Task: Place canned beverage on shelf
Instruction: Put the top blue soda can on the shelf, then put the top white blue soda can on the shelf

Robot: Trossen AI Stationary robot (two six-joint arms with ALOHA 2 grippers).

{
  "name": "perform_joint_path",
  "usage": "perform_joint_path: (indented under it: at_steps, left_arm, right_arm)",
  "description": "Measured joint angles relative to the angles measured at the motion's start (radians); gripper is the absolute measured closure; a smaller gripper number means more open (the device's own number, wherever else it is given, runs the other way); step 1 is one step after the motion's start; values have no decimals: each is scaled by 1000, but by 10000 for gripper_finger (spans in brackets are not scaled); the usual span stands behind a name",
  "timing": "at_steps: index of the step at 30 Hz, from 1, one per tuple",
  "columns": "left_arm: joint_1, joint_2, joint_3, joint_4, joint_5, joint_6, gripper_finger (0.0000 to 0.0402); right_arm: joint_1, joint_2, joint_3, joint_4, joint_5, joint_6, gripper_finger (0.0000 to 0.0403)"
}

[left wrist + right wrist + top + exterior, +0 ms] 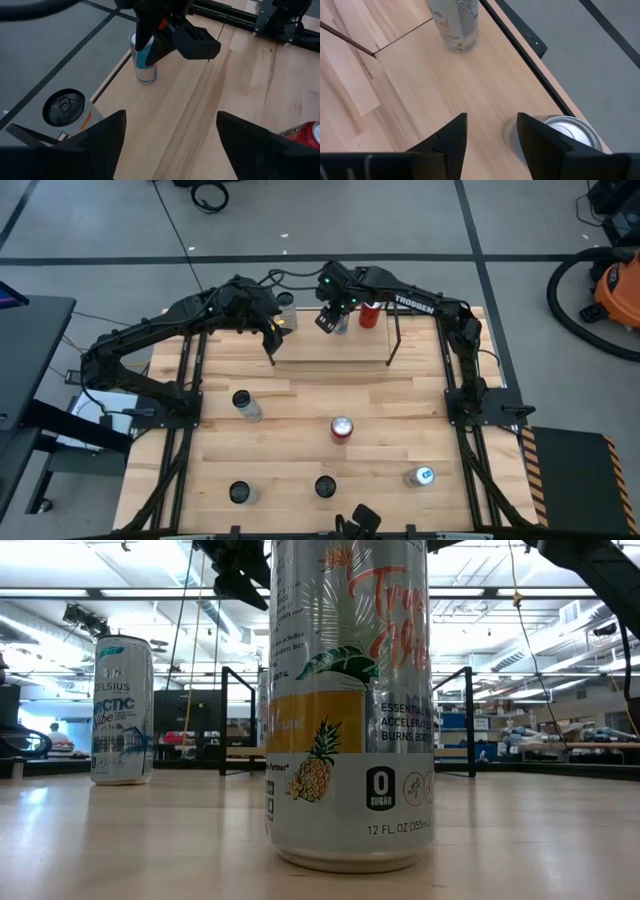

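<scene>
A: Right gripper (338, 320)? Fingers part-spread, pinching nothing; a silver can (566, 131) stands just beside them on the shelf (330, 347).

B: Left gripper (277, 330): fingers spread wide, empty, over the shelf's left end; pale can (369, 313) nearby; more cans on the table (300, 430).

**Table, shelf and what stands on them**

I see a light wood table (300, 430) carrying the shelf (330, 345) at its far edge. On the shelf board stand a red can (371, 313), a silver-blue can (341, 323) and, I think, a pale can (287, 310). Nearer than the shelf, five more cans sit directly on the table, one red.
</scene>
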Motion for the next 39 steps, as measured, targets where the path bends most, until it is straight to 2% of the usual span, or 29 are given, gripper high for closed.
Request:
perform_joint_path:
  at_steps: [22, 32, 35, 39]
  left_arm:
    - [0, 0, 0, 0, 0, 0, 90]
    - [0, 0, 0, 0, 0, 0, 90]
    - [0, 0, 0, 0, 0, 1, 90]
    - [0, 0, 0, -1, 0, 4, 90]
  right_arm:
    - [-26, 0, 0, -56, 32, 21, 222]
    - [-30, 0, 0, -59, 0, 2, 222]
    - [-29, 0, 3, -62, -42, -13, 222]
    - [-24, -1, 56, -122, -171, -42, 222]
